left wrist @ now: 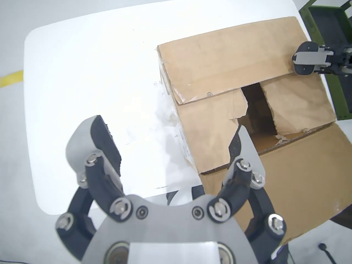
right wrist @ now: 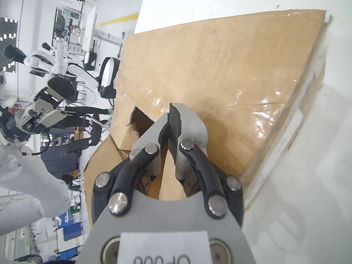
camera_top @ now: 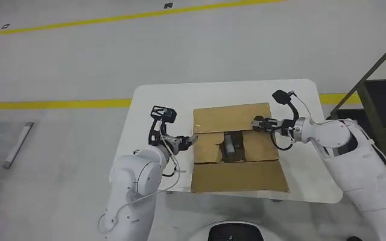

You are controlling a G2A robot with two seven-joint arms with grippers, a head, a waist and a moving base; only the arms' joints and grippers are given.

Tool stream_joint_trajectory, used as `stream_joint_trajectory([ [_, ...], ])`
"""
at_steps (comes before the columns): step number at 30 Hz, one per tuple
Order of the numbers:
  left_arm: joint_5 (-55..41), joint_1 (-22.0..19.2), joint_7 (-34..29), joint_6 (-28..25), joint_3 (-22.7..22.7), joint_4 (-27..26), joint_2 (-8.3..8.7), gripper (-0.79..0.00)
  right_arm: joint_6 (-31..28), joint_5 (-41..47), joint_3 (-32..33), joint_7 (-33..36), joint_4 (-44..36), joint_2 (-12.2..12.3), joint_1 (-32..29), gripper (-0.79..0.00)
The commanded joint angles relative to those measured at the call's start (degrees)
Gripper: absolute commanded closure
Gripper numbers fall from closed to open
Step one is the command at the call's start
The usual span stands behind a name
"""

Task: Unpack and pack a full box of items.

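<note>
Left end effector (left wrist: pixel 172 126) was released, jaws wide apart and holding nothing. It stood at the left side of the box (camera_top: pixel 238 176), one finger (left wrist: pixel 243 144) over the torn edge of the left inner flap (left wrist: pixel 209 127); contact could not be confirmed. Right end effector (right wrist: pixel 172 119) was clenched, pads together or nearly so, at the box's right side by the right inner flap (left wrist: pixel 297 105). Could not tell whether a cardboard edge lay between the pads. The box sat mid-surface (left wrist: pixel 90 64) with only the near outer flap folded open. The inner flaps were partly down, leaving a gap over a grey item (camera_top: pixel 231 146) inside the box. Judgement: unpacking is at the opening stage and nothing is out yet. The next move calls for turning the far outer flap, then both inner flaps outward from the box, then reaching through for the contents.
</note>
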Motion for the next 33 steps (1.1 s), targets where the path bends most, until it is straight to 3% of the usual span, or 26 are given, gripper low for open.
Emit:
stream_joint_trajectory([
  [1,2.3,1.0,-0.4,-2.8,-1.5,-1.9,0.51,-0.785,0.2,0.0,0.0,-0.1,-0.2,0.1,-0.1,0.000],
  [14,9.1,17.0,-2.8,-19.1,-5.4,-10.7,3.12,-0.785,0.5,1.0,-0.8,-2.8,-1.5,0.2,-1.0,0.000],
  [20,11.8,21.0,-1.7,-16.6,-3.5,-9.2,3.36,-0.785,1.1,1.0,-1.6,-3.4,-1.2,0.2,-0.9,0.000],
  [26,9.3,21.0,-1.0,-19.8,-0.4,-8.7,3.62,-0.785,1.6,0.6,-2.3,-3.9,-1.5,0.2,-1.0,0.000],
  [33,12.1,17.5,0.2,-24.2,1.7,-7.6,4.19,-0.785,2.2,0.7,-2.9,-4.3,-2.0,0.2,-1.0,0.000],
])
